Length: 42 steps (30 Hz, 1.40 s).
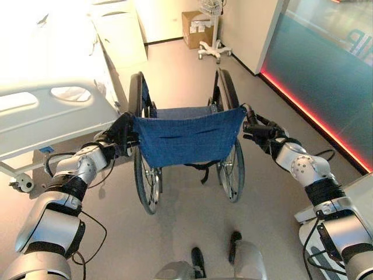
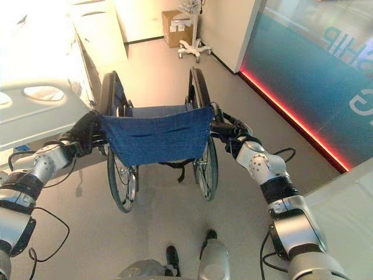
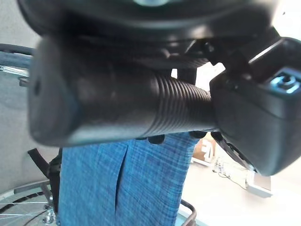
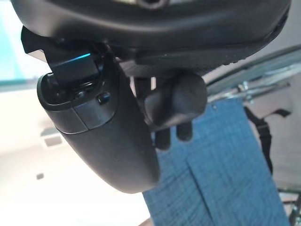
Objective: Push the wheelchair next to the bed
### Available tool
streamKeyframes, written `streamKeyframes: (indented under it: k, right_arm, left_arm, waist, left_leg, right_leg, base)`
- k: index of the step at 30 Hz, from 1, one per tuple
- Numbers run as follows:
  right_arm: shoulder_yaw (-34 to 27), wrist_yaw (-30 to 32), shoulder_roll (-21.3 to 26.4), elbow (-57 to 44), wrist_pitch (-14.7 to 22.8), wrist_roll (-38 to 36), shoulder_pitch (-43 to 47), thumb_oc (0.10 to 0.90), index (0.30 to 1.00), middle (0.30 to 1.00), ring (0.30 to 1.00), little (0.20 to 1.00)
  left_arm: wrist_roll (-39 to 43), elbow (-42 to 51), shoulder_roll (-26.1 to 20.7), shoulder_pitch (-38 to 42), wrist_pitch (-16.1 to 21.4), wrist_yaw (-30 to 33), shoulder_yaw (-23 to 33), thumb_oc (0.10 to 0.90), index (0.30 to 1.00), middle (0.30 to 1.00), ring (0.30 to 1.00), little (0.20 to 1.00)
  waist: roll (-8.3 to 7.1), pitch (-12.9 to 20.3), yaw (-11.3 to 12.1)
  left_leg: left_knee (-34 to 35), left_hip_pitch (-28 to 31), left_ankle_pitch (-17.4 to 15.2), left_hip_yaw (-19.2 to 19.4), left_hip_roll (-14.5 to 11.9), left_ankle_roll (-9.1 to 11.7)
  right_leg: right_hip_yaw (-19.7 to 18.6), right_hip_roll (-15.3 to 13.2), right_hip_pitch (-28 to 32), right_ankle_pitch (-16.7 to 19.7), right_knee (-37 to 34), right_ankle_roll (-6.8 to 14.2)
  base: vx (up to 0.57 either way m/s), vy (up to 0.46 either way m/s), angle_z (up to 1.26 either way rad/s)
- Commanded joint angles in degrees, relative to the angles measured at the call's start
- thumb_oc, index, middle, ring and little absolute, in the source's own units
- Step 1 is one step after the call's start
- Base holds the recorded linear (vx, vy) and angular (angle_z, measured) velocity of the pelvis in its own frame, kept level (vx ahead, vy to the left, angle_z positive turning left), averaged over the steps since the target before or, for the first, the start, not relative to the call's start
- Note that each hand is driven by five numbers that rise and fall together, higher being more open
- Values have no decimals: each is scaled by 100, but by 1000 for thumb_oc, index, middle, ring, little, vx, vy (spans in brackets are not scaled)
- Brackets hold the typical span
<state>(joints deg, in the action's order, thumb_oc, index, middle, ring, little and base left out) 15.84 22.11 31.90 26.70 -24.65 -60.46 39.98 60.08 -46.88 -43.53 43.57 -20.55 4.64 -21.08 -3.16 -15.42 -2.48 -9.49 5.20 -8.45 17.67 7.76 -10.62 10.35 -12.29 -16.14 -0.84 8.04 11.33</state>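
1. The wheelchair (image 1: 186,137) stands at the centre of the head views, its back toward the robot: a blue woven fabric backrest (image 1: 187,135) with a stitched pocket seam, slung between two dark uprights, over thin spoked wheels with dark tyres.
2. The left hand (image 1: 121,133) is at about 9 o'clock from the backrest, its dark fingers wrapped round the left push handle (image 3: 117,101). In the left wrist view that handle is a matte black cylinder, smooth at its rounded end and ribbed further along, held tight against the palm.
3. The right hand (image 1: 257,129) is at about 3 o'clock from the backrest, at the right push handle (image 4: 176,101). In the right wrist view its thumb and fingers are curled round the knobby black end of the handle, with blue cloth beyond.
4. The bed (image 1: 52,114) lies at 9 to 10 o'clock of the chair, just beside its left wheel: a pale, smooth plastic side rail with oval cut-outs.
5. At 12 o'clock, well apart, a cardboard box (image 1: 195,28) sits on the smooth grey floor (image 1: 186,233), with a white wheeled stand (image 1: 213,35) just beside it.
6. A teal glass wall (image 1: 326,64) with a glowing red strip at its foot runs along 1 to 3 o'clock.
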Motion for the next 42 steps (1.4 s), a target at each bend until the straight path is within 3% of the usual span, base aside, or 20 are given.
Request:
streamKeyframes:
  k: [1, 3, 6, 7, 8, 11, 13, 14, 16, 17, 18, 20, 23, 26, 28, 30, 33, 36, 39, 42]
  right_arm:
    - [24, -213, -44, -267, 203, -354, 541, 400, 300, 300, 300, 300]
    - [-19, -315, 25, -86, 251, -316, 516, 400, 300, 300, 300, 300]
    - [14, -348, 66, 129, 232, -343, 665, 400, 300, 300, 300, 300]
    - [180, -236, 9, 208, 285, -315, 841, 400, 300, 300, 300, 300]
    - [262, -127, 28, 123, 343, -311, 883, 400, 300, 300, 300, 300]
    - [286, -18, 37, 8, 411, -259, 934, 400, 300, 300, 300, 300]
    - [302, -35, 16, 54, 434, -165, 1009, 400, 300, 300, 300, 300]
    - [367, 62, -73, 147, 460, -33, 1196, 400, 300, 300, 300, 300]
    - [406, 155, -118, 202, 472, -8, 1299, 400, 300, 300, 300, 300]
    - [426, 197, -141, 214, 504, 0, 1305, 400, 300, 300, 300, 300]
    - [499, 341, -218, 215, 630, 42, 1262, 400, 300, 300, 300, 300]
    - [470, 420, -194, 79, 727, 67, 1032, 400, 300, 300, 300, 300]
    - [290, 410, -73, -310, 582, 139, 600, 400, 300, 300, 300, 300]
    - [326, 234, -293, -294, 560, 292, 384, 400, 300, 300, 300, 300]
    - [281, 264, -429, -350, 603, 379, 114, 400, 300, 300, 300, 300]
    - [175, 256, -426, -456, 624, 401, -149, 400, 300, 300, 300, 300]
    - [-17, 282, -324, -615, 562, 315, -296, 400, 300, 300, 300, 300]
    - [-61, 261, -426, -533, 457, 323, -175, 400, 300, 300, 300, 300]
    - [-61, 192, -474, -684, 412, 466, -205, 400, 300, 300, 300, 300]
    - [-58, 82, -376, -867, 447, 573, -315, 400, 300, 300, 300, 300]
  left_arm:
    - [-248, 556, 890, 1087, 755, -239, -89, 400, 300, 300, 300, 300]
    - [-202, 587, 925, 961, 769, -297, -40, 400, 300, 300, 300, 300]
    - [-198, 545, 937, 887, 730, -266, 27, 400, 300, 300, 300, 300]
    - [-199, 414, 900, 868, 728, -249, 49, 400, 300, 300, 300, 300]
    - [-125, 407, 816, 784, 778, -314, 113, 400, 300, 300, 300, 300]
    - [-12, 436, 670, 720, 791, -441, 250, 400, 300, 300, 300, 300]
    - [1, 406, 600, 692, 826, -555, 319, 400, 300, 300, 300, 300]
    - [164, 321, 402, 677, 866, -711, 401, 400, 300, 300, 300, 300]
    - [247, 247, 337, 702, 899, -751, 411, 400, 300, 300, 300, 300]
    - [276, 229, 332, 701, 917, -763, 398, 400, 300, 300, 300, 300]
    - [353, 248, 318, 632, 942, -755, 392, 400, 300, 300, 300, 300]
    - [282, 453, 268, 452, 870, -683, 471, 400, 300, 300, 300, 300]
    - [170, 868, 67, 112, 572, -598, 782, 400, 300, 300, 300, 300]
    - [174, 823, -52, -102, 564, -618, 982, 400, 300, 300, 300, 300]
    - [141, 767, -43, -175, 591, -718, 951, 400, 300, 300, 300, 300]
    - [-80, 739, 55, -188, 587, -801, 833, 400, 300, 300, 300, 300]
    - [-215, 613, 205, -78, 682, -895, 676, 400, 300, 300, 300, 300]
    - [-295, 524, 508, 127, 876, -759, 579, 400, 300, 300, 300, 300]
    - [-323, 810, 670, 82, 1028, -594, 645, 400, 300, 300, 300, 300]
    - [-307, 1230, 768, -78, 1099, -474, 721, 400, 300, 300, 300, 300]
  waist:
    - [170, 395, -480]
    - [198, 483, -533]
    - [283, 636, -551]
    - [372, 706, -509]
    - [312, 684, -460]
    - [294, 523, -280]
    - [351, 399, -169]
    - [454, 302, -5]
    - [474, 282, 82]
    - [529, 263, 124]
    - [635, 293, 284]
    - [638, 340, 437]
    - [547, 492, 599]
    - [545, 708, 723]
    - [356, 818, 786]
    - [264, 933, 793]
    - [344, 856, 659]
    - [389, 797, 549]
    - [484, 728, 412]
    - [412, 696, 247]
  left_leg:
    - [-86, 882, -915, -1014, -196, 718]
    - [-454, 974, -1040, -1210, -308, 805]
    - [-1040, 1012, -529, -1267, -538, 1125]
    - [-2352, 680, 444, -1140, -830, 1531]
    - [-3454, 110, 939, -1024, -922, 1718]
    - [-4136, -897, 976, -866, -1129, 1735]
    - [-3695, -1126, 841, -866, -1063, 1652]
    - [-2088, -1221, 864, -760, -1061, 1520]
    - [-1371, -1220, 982, -679, -1000, 1496]
    - [-825, -1245, 1128, -661, -961, 1564]
    - [168, -1410, 1651, -599, -918, 1694]
    - [1201, -1617, 1955, -350, -1049, 1749]
    - [1436, -1838, 1938, -292, -992, 1843]
    - [1295, -1487, 1758, -205, -902, 1564]
    - [999, -1303, 1436, -239, -642, 1239]
    - [1039, -1056, 1271, -263, -452, 990]
    - [892, -720, 1038, -393, -350, 922]
    - [902, -359, 876, -343, -330, 892]
    - [1015, -6, 860, -445, -401, 932]
    - [1054, 123, 688, -649, -355, 953]
  right_leg:
    - [-11, 406, 225, 1070, -604, -230]
    - [-229, 463, 335, 968, -308, -323]
    - [-268, 539, 461, 803, -77, -492]
    - [-111, 611, 793, 551, -48, -734]
    - [-88, 612, 1054, 408, -107, -914]
    - [142, 561, 1442, 123, -33, -1088]
    - [114, 612, 1651, -10, 14, -1067]
    - [4, 754, 1925, -240, 81, -1019]
    - [-44, 805, 2035, -282, 73, -1016]
    - [-38, 874, 2132, -353, 88, -1004]
    - [-42, 1059, 2365, -436, 39, -1018]
    - [12, 1117, 2795, -586, -59, -982]
    - [46, 1036, 3284, -952, -93, -911]
    - [124, 824, 3487, -1267, 151, -777]
    - [221, 429, 3601, -834, 600, -462]
    - [368, 51, 3334, -87, 1772, -261]
    - [344, -263, 2492, 354, 3284, -275]
    - [538, -397, 2134, -60, 2650, -453]
    - [673, -113, 1740, 85, 1288, -538]
    - [297, 160, 1368, 428, 246, -391]
  base:
    - [364, -173, 30]
    - [486, -242, 56]
    - [422, -238, 83]
    - [502, -329, 56]
    - [614, -376, 40]
    - [333, -147, -23]
    - [406, 23, -43]
    - [521, 59, -49]
    - [440, 68, -43]
    - [583, 99, -19]
    - [617, 113, 2]
    - [734, 121, -7]
    - [594, 147, -21]
    - [591, 209, -38]
    - [460, 234, -79]
    - [384, 283, -76]
    - [384, 300, 11]
    - [331, 103, 9]
    - [253, -13, -4]
    - [269, -65, 59]
